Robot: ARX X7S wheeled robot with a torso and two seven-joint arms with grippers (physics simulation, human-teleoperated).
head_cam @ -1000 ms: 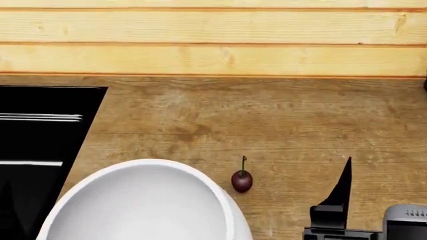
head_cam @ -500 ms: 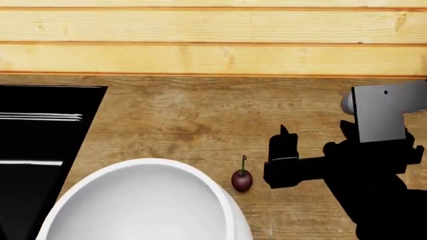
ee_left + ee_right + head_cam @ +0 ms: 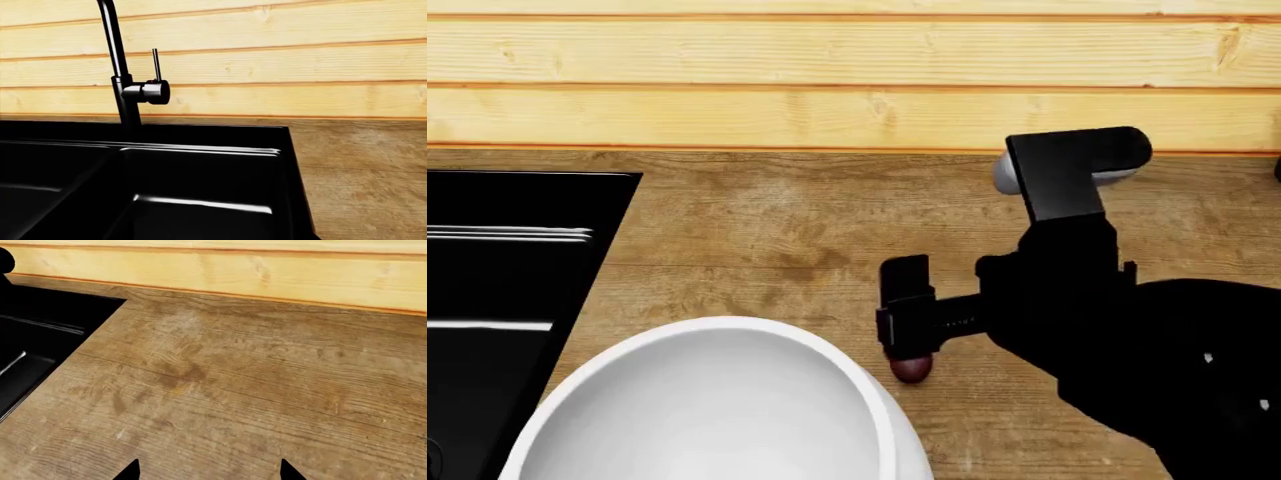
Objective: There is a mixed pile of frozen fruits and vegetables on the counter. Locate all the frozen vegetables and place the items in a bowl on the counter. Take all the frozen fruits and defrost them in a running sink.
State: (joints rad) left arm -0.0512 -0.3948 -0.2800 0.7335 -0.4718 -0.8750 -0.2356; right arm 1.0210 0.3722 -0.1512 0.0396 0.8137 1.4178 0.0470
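On the wood-grain counter (image 3: 774,240), a small dark red cherry (image 3: 912,371) lies just right of the big white bowl (image 3: 627,372). Only the cherry's lower half shows, since my right gripper (image 3: 904,310) hangs directly over it. In the right wrist view the right gripper (image 3: 209,473) is open. Its two black fingertips (image 3: 130,472) stand far apart over bare counter (image 3: 253,380), and the cherry does not show there. The black sink (image 3: 507,270) is at the left. My left gripper's fingertips just show at the bottom edge of the left wrist view. The grape bunch and the rest of the pile are out of view.
The left wrist view looks into the black sink (image 3: 200,180), with its black faucet (image 3: 121,75) and lever handle (image 3: 156,65) against the pale plank wall (image 3: 280,65). That wall (image 3: 854,90) also backs the counter. My right arm (image 3: 1148,350) covers the counter's right side.
My right arm swept in from the lower right, leftward across the counter. Its gripper now covers the cherry's stem and top. Bowl and cherry stayed put.
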